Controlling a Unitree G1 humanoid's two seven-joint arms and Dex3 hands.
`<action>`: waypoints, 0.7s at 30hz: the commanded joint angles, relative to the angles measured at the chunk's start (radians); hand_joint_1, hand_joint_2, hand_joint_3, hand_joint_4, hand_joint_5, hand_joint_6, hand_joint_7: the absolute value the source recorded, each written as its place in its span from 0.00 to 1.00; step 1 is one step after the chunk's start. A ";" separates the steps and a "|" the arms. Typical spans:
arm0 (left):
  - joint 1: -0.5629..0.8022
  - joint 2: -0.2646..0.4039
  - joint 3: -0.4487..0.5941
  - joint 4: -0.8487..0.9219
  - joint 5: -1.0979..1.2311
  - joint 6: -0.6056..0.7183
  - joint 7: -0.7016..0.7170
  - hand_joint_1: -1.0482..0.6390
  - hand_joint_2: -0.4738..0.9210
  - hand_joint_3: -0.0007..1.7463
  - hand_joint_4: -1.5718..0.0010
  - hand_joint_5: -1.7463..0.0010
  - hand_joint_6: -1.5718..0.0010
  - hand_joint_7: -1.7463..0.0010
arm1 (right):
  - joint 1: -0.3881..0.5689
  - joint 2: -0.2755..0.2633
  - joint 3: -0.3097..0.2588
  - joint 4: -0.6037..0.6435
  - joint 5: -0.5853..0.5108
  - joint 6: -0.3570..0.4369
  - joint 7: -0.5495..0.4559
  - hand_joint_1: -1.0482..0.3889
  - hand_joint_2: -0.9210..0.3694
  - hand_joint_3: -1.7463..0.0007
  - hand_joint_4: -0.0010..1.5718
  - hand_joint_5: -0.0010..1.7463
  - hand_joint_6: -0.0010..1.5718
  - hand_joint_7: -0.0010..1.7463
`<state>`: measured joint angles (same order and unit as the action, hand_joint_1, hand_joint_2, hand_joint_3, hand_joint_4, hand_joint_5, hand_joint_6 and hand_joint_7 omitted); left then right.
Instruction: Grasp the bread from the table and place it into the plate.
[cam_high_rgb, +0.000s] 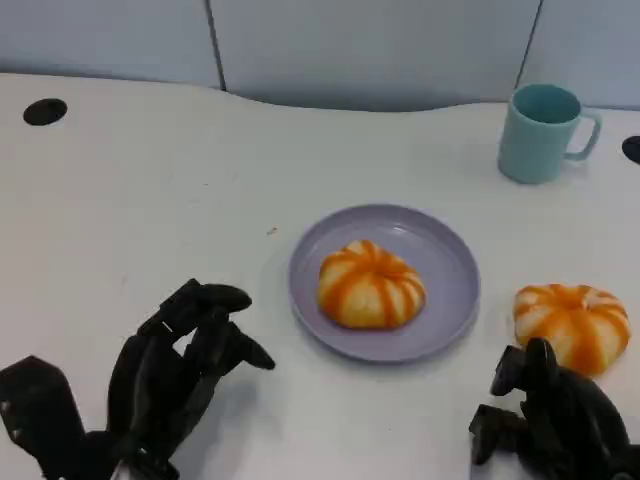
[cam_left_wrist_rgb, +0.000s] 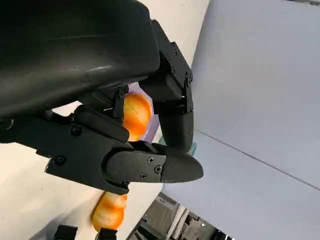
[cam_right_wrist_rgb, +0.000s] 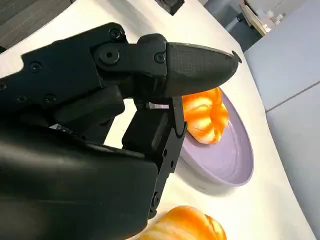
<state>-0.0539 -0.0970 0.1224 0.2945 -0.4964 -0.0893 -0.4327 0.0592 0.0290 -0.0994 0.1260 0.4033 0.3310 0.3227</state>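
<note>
While the left hand (cam_high_rgb: 180, 370) hovered over the white table (cam_high_rgb: 120, 200) at the near left, its black fingers were curled loosely and a little apart, holding nothing and touching nothing. Far off at the table's back left edge sat a round black hole (cam_high_rgb: 45, 111). Right of the left hand, near the middle, lay the lavender plate (cam_high_rgb: 440, 300), and one orange-striped bread roll (cam_high_rgb: 370, 285) rested inside it, slightly left of the plate's centre. At the back right stood a teal mug (cam_high_rgb: 540, 132), upright, its handle turned to the right, well apart from the plate. A second bread roll (cam_high_rgb: 572, 327) lay on the bare table just beside the plate's right rim, not touching it. Directly in front of that roll was the right hand (cam_high_rgb: 550, 415), its fingers bent and apart, empty; its raised fingertip sat just beside the roll's near edge, though contact could not be told.
</note>
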 joint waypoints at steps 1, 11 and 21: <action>0.013 0.015 0.020 0.013 0.012 0.010 0.001 0.19 1.00 0.20 0.49 0.00 0.61 0.09 | 0.017 -0.011 -0.003 -0.003 -0.002 -0.001 0.005 0.42 0.00 0.70 0.83 0.72 0.76 0.68; 0.023 0.031 0.033 0.080 0.067 -0.013 -0.003 0.24 1.00 0.22 0.43 0.00 0.58 0.00 | 0.015 -0.011 -0.009 0.013 -0.002 -0.022 0.016 0.40 0.00 0.71 0.83 0.72 0.77 0.67; -0.022 0.027 0.027 0.169 0.112 -0.048 -0.017 0.24 1.00 0.22 0.41 0.00 0.57 0.00 | -0.010 -0.027 -0.026 0.093 -0.028 -0.153 0.048 0.40 0.00 0.67 0.82 0.75 0.75 0.71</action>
<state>-0.0508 -0.0866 0.1497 0.4333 -0.4018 -0.1071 -0.4347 0.0583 0.0261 -0.1037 0.1790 0.3841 0.2220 0.3555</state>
